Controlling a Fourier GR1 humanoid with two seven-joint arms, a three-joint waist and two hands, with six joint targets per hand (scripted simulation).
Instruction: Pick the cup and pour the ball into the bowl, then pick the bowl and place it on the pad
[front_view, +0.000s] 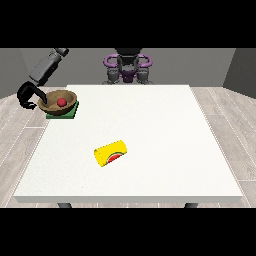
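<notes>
Upper left of the frame: the bowl (57, 101), holding the red ball (62, 102), rests on the green pad (71, 112). The hand at the view's left (27, 97) curls round its rim. The yellow cup (111, 153) lies toppled at centre. The bowl appears rigid and light; its rim suits grasping.

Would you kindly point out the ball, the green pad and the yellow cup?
ball (62, 102), front view, its red top.
green pad (71, 113), front view, its right near corner.
yellow cup (111, 151), front view, its side wall.
</notes>
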